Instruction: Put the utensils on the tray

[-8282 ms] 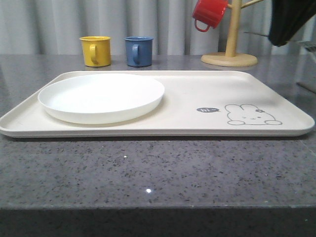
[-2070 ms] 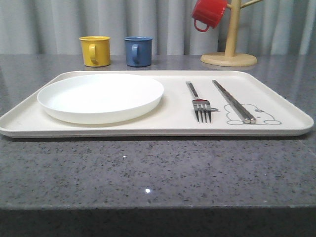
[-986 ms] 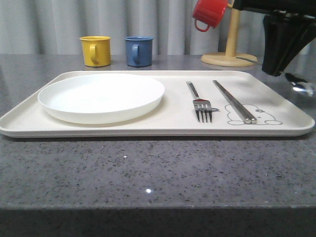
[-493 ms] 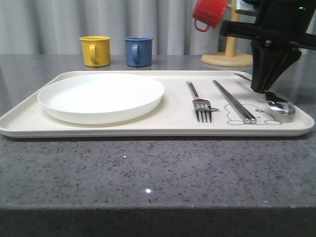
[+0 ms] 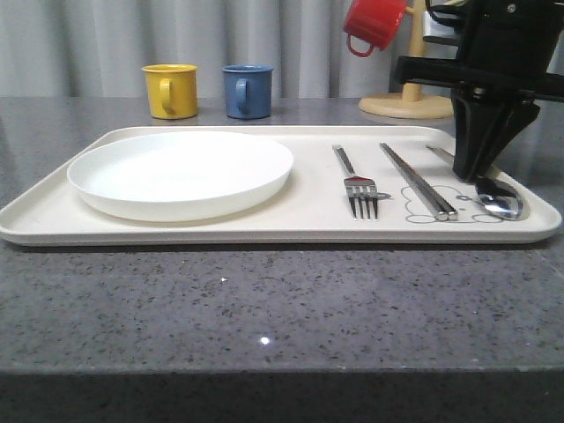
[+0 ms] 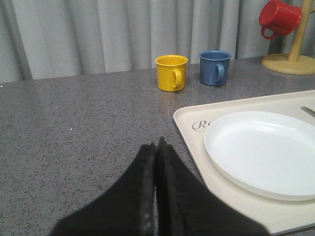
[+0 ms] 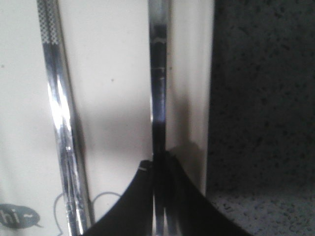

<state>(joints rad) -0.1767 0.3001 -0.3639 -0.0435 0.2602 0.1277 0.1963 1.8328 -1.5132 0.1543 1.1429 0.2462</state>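
The left pincer (image 6: 156, 189) hangs over the bare worktop (image 6: 74, 128), fingers pressed together and holding nothing. On the tray (image 5: 308, 198) the plate (image 5: 181, 174) lies at 9 o'clock. Toward 3 o'clock come the fork (image 5: 355, 183), then the chopsticks (image 5: 417, 181), then the spoon (image 5: 493, 196) near the rim. The right pincer (image 5: 476, 172) is low on the spoon handle, fingers pinching it; the spoon bowl rests on the tray.

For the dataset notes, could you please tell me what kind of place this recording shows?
Probably a staged dining or kitchen counter: a speckled grey stone countertop, a cream tray with a white plate, mugs beside a wooden mug tree, and a grey curtain backdrop.
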